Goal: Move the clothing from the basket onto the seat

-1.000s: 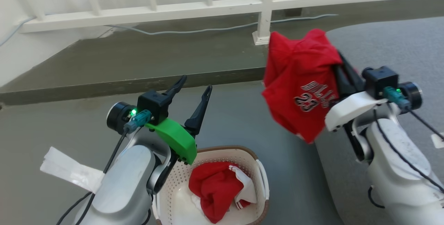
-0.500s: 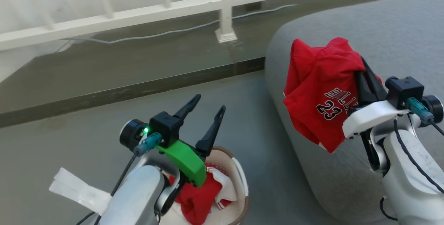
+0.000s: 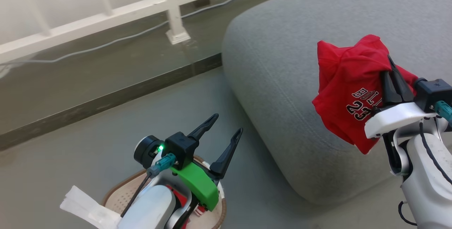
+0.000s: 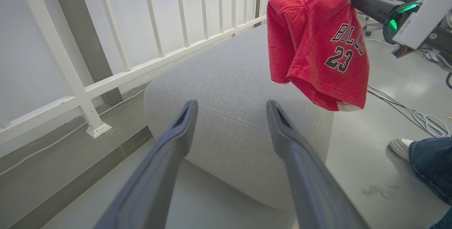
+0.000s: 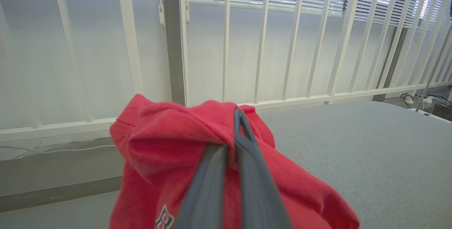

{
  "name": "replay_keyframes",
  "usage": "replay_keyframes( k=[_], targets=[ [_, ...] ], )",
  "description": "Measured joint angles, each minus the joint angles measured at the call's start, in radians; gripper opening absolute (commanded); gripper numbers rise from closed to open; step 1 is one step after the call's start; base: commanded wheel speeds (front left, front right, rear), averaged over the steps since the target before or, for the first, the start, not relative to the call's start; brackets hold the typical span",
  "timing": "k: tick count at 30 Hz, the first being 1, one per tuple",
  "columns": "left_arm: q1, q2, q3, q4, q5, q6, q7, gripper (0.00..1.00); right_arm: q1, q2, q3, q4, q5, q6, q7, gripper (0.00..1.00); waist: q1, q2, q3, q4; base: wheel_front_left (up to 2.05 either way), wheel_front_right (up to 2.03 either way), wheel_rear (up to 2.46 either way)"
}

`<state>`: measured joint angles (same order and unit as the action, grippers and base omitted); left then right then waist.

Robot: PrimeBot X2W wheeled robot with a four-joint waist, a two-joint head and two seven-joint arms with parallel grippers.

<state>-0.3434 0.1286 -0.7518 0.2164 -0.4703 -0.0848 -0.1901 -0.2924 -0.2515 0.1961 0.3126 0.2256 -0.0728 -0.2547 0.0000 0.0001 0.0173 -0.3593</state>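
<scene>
My right gripper [image 3: 389,61] is shut on the bunched top of a red garment [image 3: 348,87] with white-edged black "BULLS 23" lettering. The garment hangs above the right part of the big grey seat [image 3: 282,63], clear of it. In the right wrist view the shut fingers [image 5: 243,140] pinch the red fabric [image 5: 166,144] with the seat [image 5: 353,144] beyond. My left gripper [image 3: 227,123] stands open and holds nothing above the basket [image 3: 120,192], whose brown rim shows. A scrap of red clothing [image 3: 177,194] peeks from the basket under my left arm. The left wrist view shows open fingers [image 4: 176,140], the seat [image 4: 229,80] and the hanging garment [image 4: 317,45].
A white railing [image 3: 169,3] with a post foot stands behind a raised dark floor step [image 3: 106,98], with a cable [image 3: 106,41] along it. A person's shoe [image 4: 400,146] and jeans leg [image 4: 430,165] stand on the floor right of the seat, near loose cables [image 4: 420,117].
The head view has swung right, bringing much more of the seat into view. My right gripper, still shut on the lettered garment, now holds it over the seat rather than beside its edge.
</scene>
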Motion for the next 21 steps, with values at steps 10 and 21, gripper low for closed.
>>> replay_keyframes(
  k=[10, 21],
  targets=[
    [0.003, 0.005, -0.026, -0.029, 0.008, 0.0, 0.005, 1.0, 0.017, -0.004, -0.035, -0.025, 0.007, 0.001, 0.0, 0.0, 0.0, 0.0, 0.037, -0.085, 0.0, 0.0, 0.0],
    [-0.003, 0.009, -0.03, -0.067, 0.016, 0.0, 0.048, 1.0, -0.004, 0.017, -0.077, -0.018, 0.08, 0.028, 0.0, 0.0, 0.0, 0.0, 0.119, -0.082, 0.0, 0.0, 0.0]
  ],
)
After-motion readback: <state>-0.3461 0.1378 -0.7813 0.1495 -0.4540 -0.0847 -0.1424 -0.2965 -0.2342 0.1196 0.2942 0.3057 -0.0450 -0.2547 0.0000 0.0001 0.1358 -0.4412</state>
